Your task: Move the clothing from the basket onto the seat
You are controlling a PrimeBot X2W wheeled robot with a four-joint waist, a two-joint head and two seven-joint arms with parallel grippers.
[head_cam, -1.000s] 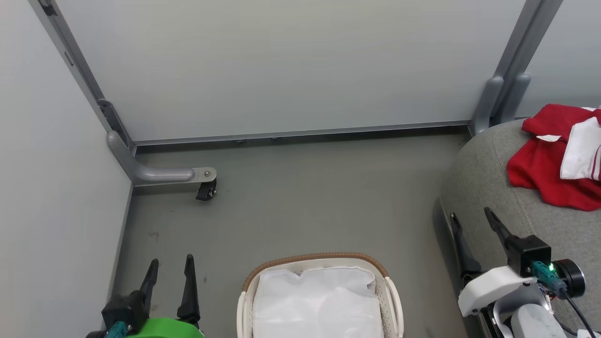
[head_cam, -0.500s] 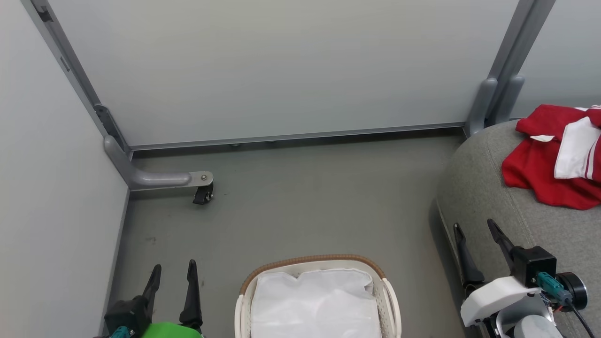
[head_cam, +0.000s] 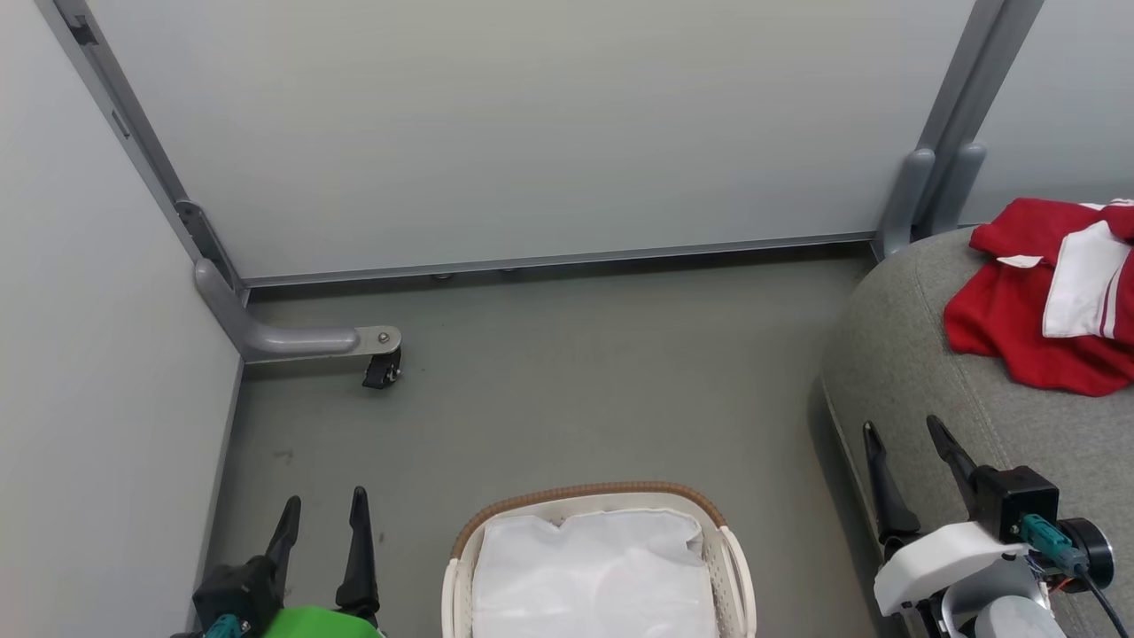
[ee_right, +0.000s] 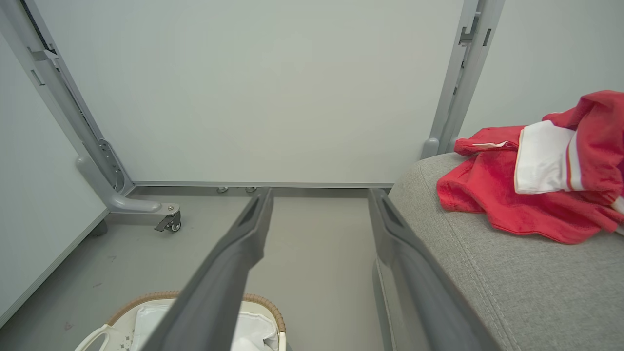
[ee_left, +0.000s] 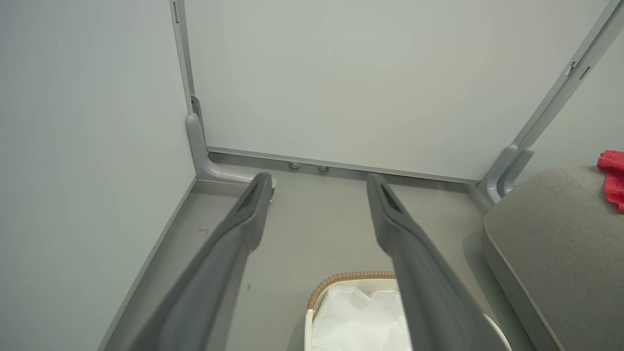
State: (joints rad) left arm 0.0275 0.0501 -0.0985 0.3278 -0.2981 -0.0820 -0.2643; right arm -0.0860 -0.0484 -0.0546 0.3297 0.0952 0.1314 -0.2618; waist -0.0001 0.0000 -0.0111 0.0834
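The red clothing (head_cam: 1028, 306) with a white sleeve lies crumpled on the grey seat (head_cam: 904, 354) at the right, also seen as clothing (ee_right: 531, 195) on the seat (ee_right: 512, 282). The white basket (head_cam: 740, 567) with its brown rim sits at the bottom centre, holding only its white liner. My left gripper (head_cam: 323, 509) stands open at the lower left beside the basket, with nothing in it. My right gripper (head_cam: 904, 439) is open over the seat's left edge, well short of the clothing and holding nothing. A red corner of the clothing (ee_left: 614, 178) shows at the far right.
Pale partition walls close in the back and left. A grey frame foot with a black caster (head_cam: 381, 368) stands on the grey floor at the left. Another frame post (head_cam: 930, 186) rises behind the seat. Bare floor lies between basket, wall and seat.
The head camera has shifted slightly, sliding the scene left and down. My right gripper has drawn back a little toward the bottom of the view; the clothing stays on the seat.
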